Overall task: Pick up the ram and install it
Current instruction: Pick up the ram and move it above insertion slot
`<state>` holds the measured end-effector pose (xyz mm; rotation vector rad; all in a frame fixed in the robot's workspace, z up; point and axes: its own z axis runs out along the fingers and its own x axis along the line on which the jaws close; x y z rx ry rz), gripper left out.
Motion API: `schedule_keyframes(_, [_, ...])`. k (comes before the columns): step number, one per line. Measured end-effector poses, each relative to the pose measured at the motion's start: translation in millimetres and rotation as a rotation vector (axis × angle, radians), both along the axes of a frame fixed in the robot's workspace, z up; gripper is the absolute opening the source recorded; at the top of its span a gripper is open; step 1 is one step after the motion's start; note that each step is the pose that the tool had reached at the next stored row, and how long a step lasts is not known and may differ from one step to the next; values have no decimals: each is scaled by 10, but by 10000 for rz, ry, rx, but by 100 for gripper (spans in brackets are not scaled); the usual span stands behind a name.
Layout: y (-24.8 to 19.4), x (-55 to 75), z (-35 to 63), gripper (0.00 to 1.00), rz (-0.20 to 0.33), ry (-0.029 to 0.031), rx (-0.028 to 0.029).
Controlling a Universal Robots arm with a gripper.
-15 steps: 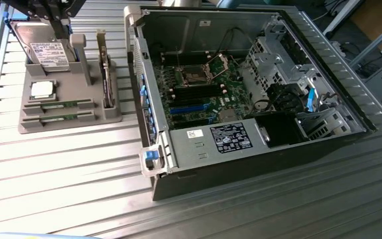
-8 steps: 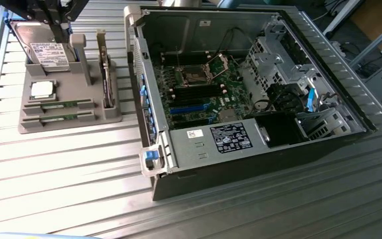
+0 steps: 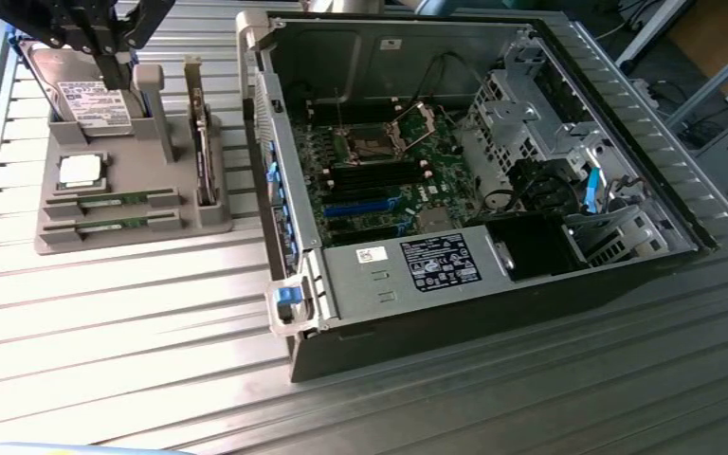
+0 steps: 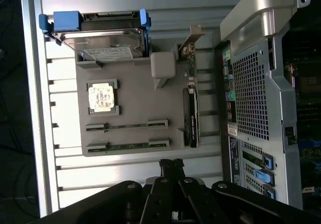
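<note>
While a long, thin green ram stick (image 4: 126,145) with black chips lies in a slot of the grey moulded holder (image 4: 135,98), a second ram stick (image 4: 126,126) rests parallel just beyond it. Both long axes run crosswise to the fingers (image 4: 165,168), one end of each pointing toward the open grey metal computer case (image 3: 326,66). The robot's black gripper (image 4: 171,162) hangs above the holder, well apart from both sticks, fingertips pressed together and grasping nothing. A square silver processor chip (image 4: 103,97) sits farther from the fingertips.
</note>
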<state>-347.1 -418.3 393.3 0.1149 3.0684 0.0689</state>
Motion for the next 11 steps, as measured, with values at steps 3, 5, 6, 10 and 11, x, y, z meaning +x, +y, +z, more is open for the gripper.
schedule_keyframes(3, [0,0,0,11,1,0,0])
schedule_keyframes(5, [0,0,0,11,155,0,0])
schedule_keyframes(6, [0,0,0,11,402,-1,0])
schedule_keyframes(10, [0,0,0,11,1746,0,0])
schedule_keyframes(11, [0,0,0,11,2013,-1,0])
